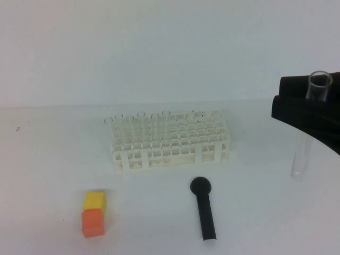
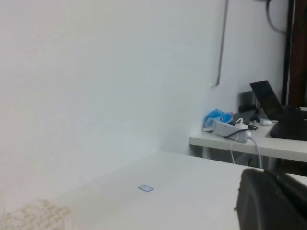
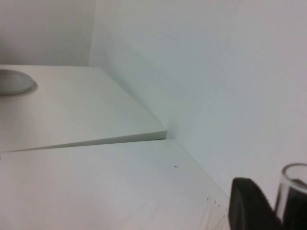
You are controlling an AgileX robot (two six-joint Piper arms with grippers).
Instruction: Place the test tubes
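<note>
- At the right edge of the table in the high view, the right gripper [image 1: 311, 109] is clamped around a clear test tube [image 1: 300, 151], gripping it just below the rim.
- That tube's long axis runs nearly vertical. The open mouth points up and the rounded end hangs down well above the table [image 1: 255, 212], leaning a little toward the rack. It is well apart from the white rack [image 1: 170, 146], off to the rack's right.
- Several clear tubes [image 1: 130, 127] stand upright in the left part of the rack.
- A black scoop [image 1: 204, 210] lies in front of the rack, its round head toward the rack and its handle toward the near edge.
- At front left, a yellow block [image 1: 94, 201] touches an orange block [image 1: 93, 223], with the yellow one behind.
- In the left wrist view, only a dark piece of the left gripper [image 2: 268, 203] shows, over the table beside a white wall. Whether it is spread or closed cannot be told.
- In the right wrist view, the tube's open rim shows beside the dark body of the gripper, with the wall behind.
</note>
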